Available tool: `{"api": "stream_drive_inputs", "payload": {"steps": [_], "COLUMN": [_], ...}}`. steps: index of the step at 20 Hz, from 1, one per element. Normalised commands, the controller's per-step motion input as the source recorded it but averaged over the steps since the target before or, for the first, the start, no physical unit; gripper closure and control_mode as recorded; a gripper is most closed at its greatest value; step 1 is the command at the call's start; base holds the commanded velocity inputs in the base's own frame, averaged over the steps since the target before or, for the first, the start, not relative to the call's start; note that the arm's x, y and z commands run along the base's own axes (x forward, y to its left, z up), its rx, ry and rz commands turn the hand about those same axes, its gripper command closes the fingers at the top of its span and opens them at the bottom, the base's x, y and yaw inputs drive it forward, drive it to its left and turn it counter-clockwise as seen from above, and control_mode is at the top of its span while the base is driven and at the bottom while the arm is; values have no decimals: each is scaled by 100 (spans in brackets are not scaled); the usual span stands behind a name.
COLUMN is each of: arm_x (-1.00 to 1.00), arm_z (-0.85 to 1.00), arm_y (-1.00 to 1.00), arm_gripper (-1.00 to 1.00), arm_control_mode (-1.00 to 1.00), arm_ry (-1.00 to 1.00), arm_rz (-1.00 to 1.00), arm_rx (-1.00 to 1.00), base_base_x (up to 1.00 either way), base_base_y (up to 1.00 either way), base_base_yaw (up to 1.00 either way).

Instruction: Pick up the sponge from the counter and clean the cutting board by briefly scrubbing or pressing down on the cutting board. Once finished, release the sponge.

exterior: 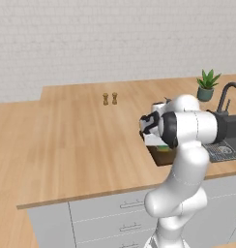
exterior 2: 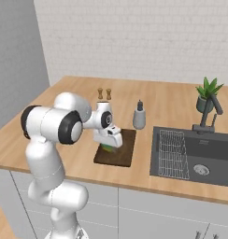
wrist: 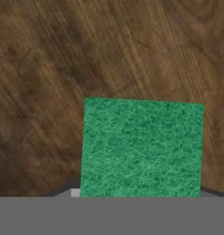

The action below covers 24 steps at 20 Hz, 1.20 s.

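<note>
Clamping the sponge (wrist: 141, 148), the claw (exterior 2: 109, 145) hangs low over the cutting board (exterior 2: 125, 150), jaws closed on the green block. In the hand view the sponge's green face lies against dark wood grain. In the right base view a sliver of green shows under the claw, above the board's left half; whether it touches the board cannot be told. Board lies on the wooden surface (exterior: 66, 145), just left of the sink (exterior 2: 214, 158). Other items: grey bottle (exterior 2: 139, 115) behind the board, two small shakers (exterior: 110, 99), potted plant (exterior 2: 207, 93), faucet (exterior 2: 207, 116).
</note>
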Motion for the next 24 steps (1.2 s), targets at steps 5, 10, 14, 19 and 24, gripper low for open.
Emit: {"api": "stream_drive_inputs", "payload": {"steps": [5, 10, 14, 19, 24], "arm_x": [3, 0, -1, 21, 29], "arm_z": [0, -39, -82, -4, -7], "arm_y": [31, -6, -29, 1, 26], "arm_gripper": [100, 100, 100, 100, 100], "arm_control_mode": [-100, -100, -100, -100, -100], "arm_ry": [3, 0, -6, -33, -26], "arm_rz": [0, 0, 0, -1, -3], "arm_rx": [4, 4, 3, 11, 4], "base_base_x": [0, 0, 0, 0, 0], "base_base_y": [0, 0, 0, 0, 0], "base_base_yaw": [0, 0, 0, 0, 0]}}
